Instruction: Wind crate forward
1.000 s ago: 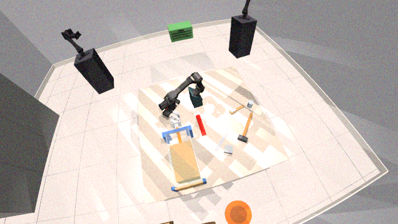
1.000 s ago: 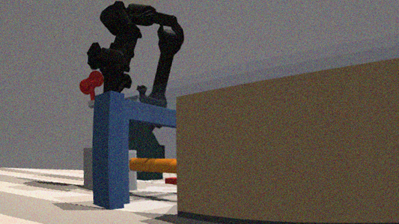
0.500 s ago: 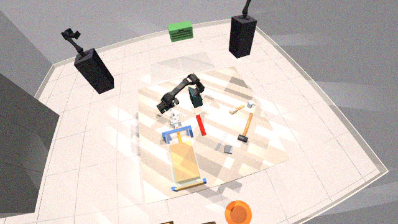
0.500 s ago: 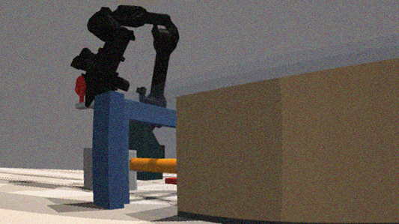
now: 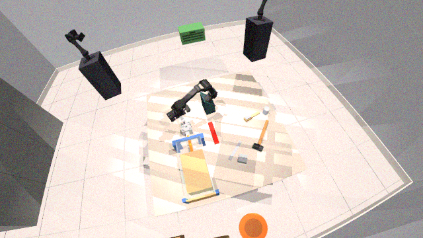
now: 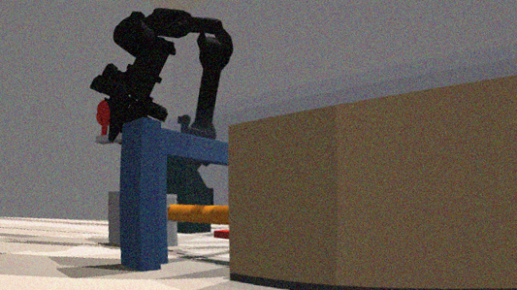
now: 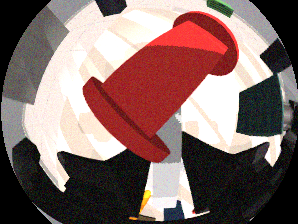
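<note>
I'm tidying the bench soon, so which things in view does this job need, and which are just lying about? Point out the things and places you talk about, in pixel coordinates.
Needed:
- red-knobbed winch handle (image 6: 103, 113) (image 7: 165, 80), in the gripper (image 6: 115, 138) (image 7: 167, 167)
- pale grey winch (image 5: 186, 127)
- tan crate (image 5: 196, 172) (image 6: 282, 197)
- blue steel frame (image 5: 188, 138) (image 6: 140, 195)

Lying about:
- black-headed hammer, wooden handle (image 5: 263, 132)
- flat red bar (image 5: 213, 133) (image 6: 221, 234)

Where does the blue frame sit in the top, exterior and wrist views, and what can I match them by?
Top: blue frame left of centre, between winch and crate.
Exterior: left of centre, partly behind the crate.
Wrist: only a dark blue patch at the bottom edge, probably this frame.
Shared landmark: the orange strap.
</note>
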Robot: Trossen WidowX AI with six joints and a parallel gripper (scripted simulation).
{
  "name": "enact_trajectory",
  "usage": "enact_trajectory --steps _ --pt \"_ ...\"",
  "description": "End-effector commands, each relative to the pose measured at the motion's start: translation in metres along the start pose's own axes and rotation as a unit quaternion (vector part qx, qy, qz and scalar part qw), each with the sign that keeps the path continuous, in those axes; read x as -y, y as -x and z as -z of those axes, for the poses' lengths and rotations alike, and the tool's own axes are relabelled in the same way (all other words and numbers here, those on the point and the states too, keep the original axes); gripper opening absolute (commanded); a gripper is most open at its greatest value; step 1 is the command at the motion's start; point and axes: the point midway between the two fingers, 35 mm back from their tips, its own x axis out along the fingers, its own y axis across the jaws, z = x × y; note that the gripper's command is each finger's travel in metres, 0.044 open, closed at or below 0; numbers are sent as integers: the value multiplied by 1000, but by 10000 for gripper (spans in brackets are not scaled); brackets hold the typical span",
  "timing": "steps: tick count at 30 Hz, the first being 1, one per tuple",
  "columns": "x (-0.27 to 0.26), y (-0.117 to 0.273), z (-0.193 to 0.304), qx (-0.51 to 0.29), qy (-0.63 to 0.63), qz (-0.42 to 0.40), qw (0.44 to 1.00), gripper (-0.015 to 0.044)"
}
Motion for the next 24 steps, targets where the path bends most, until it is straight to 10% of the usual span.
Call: enact_trajectory --steps 1,24 --pt "0 -6 2 1 -2 1 1000 0" --pt "3 -40 17 3 -1 3 1000 0"
